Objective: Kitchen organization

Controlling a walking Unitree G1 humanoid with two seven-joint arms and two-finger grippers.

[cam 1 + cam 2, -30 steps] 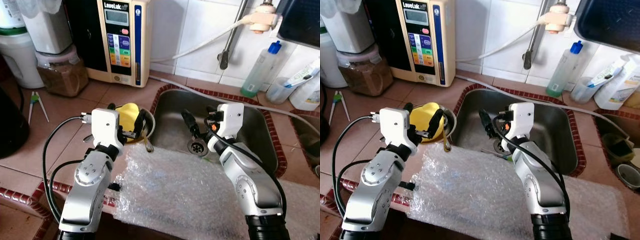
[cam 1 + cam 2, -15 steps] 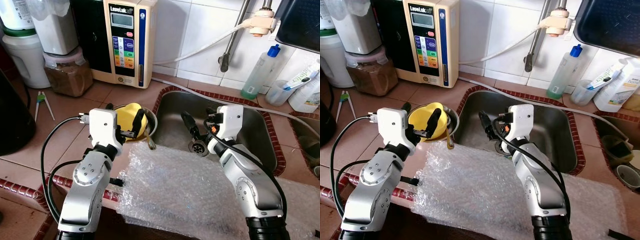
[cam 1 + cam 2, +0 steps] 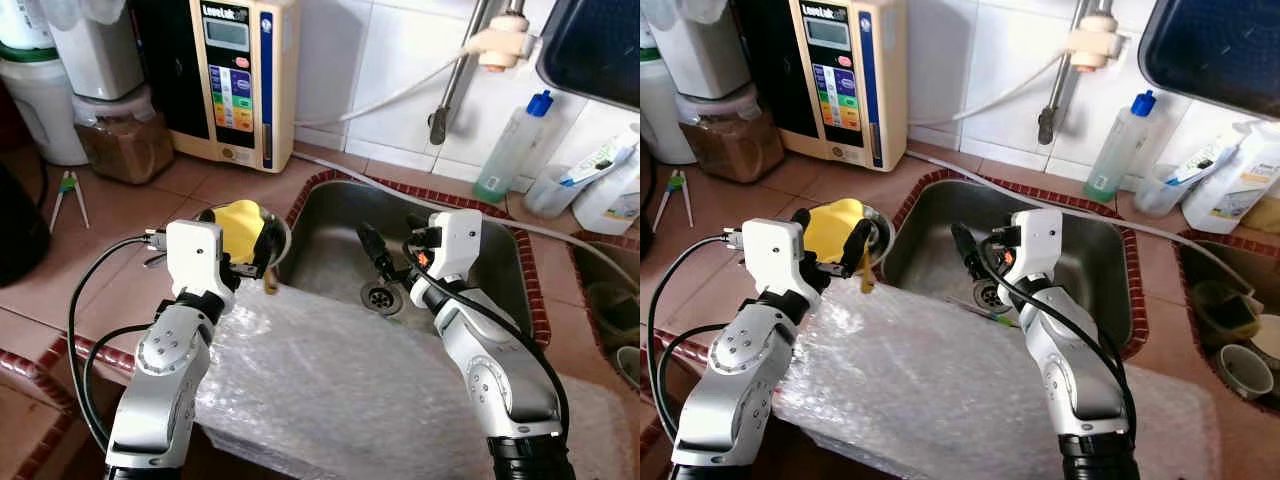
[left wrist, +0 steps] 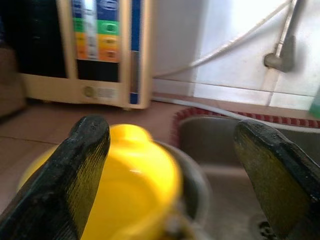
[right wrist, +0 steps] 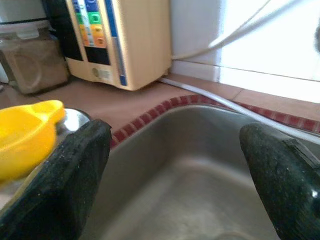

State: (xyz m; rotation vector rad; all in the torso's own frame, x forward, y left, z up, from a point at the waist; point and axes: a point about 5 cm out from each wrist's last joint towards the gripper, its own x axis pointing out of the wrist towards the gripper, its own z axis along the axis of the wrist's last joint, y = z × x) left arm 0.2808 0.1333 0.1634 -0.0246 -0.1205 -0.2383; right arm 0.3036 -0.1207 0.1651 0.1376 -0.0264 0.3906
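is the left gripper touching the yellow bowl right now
Cannot tell. In the left wrist view the open left gripper straddles the yellow bowl, one finger overlapping its rim, but no plain contact or gap shows.

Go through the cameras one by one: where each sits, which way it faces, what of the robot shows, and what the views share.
Left and right eye views: on the head, looking forward and down at the sink; both silver arms show.
Left wrist view: along the open left gripper at the yellow bowl.
Right wrist view: along the open right gripper into the sink.
Shared: yellow bowl, sink and the beige wall appliance.
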